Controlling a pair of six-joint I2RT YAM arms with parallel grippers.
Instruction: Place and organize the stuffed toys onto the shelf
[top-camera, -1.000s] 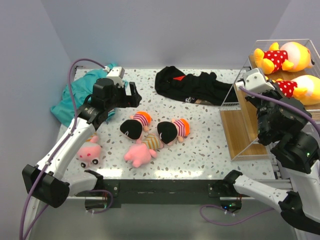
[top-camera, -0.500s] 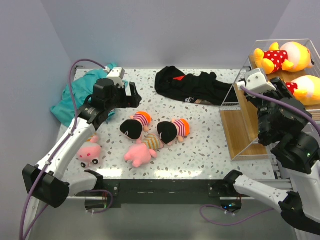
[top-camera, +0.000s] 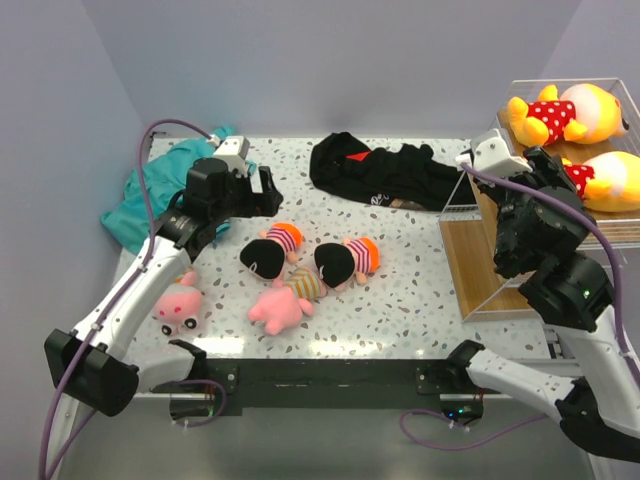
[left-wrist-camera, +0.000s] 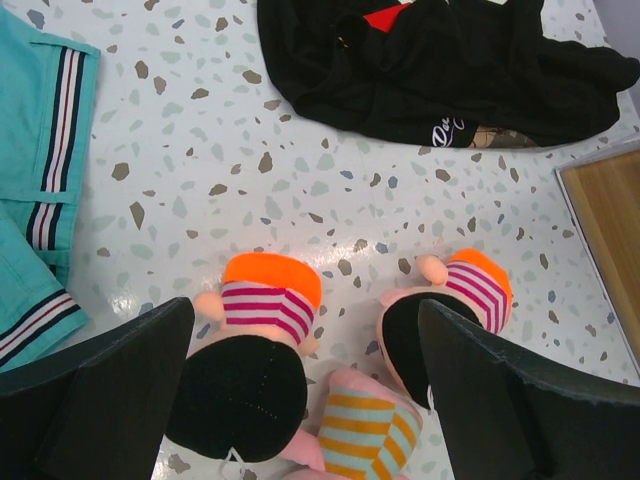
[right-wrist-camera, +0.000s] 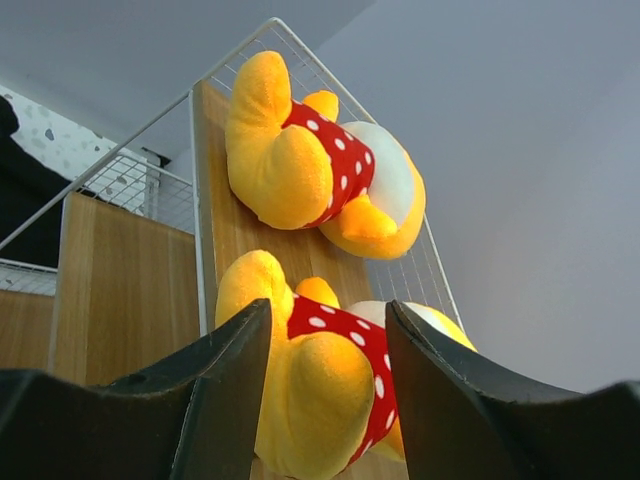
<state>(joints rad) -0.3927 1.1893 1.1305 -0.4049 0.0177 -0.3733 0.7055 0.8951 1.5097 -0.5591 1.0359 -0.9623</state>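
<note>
Nearest the arms lie two pink plush pigs. A plain one (top-camera: 180, 303) is at 8 o'clock on the speckled white bench (top-camera: 420, 290). The other, in an orange-and-teal striped top (top-camera: 282, 303), is near 6, with its head toward 8 o'clock and its body running toward 2. Close against it, just beyond, lie two black-haired dolls in pink-and-orange striped tops, the left doll (top-camera: 267, 252) and the right doll (top-camera: 343, 261). Both lie flat, with black heads toward 8 o'clock and orange ends toward 2. The left fingers (left-wrist-camera: 100, 390) hang just past these dolls at 10 o'clock, spread wide with nothing between them. Farther back are one crumpled teal polo shirt (top-camera: 150, 190) at 10 and one black garment with a red mark (top-camera: 385, 172) at 12. At 3 o'clock stands the one white wire shelf with wooden boards (top-camera: 480, 270). On it lie two yellow-orange plush bears in red white-dotted tops, the nearer bear (top-camera: 605, 180) and the farther bear (top-camera: 560, 112). Each has its long axis crosswise, head toward 3 o'clock and legs toward 9. The right fingers (right-wrist-camera: 210, 400) are parted beside the nearer bear, grasping nothing
</note>
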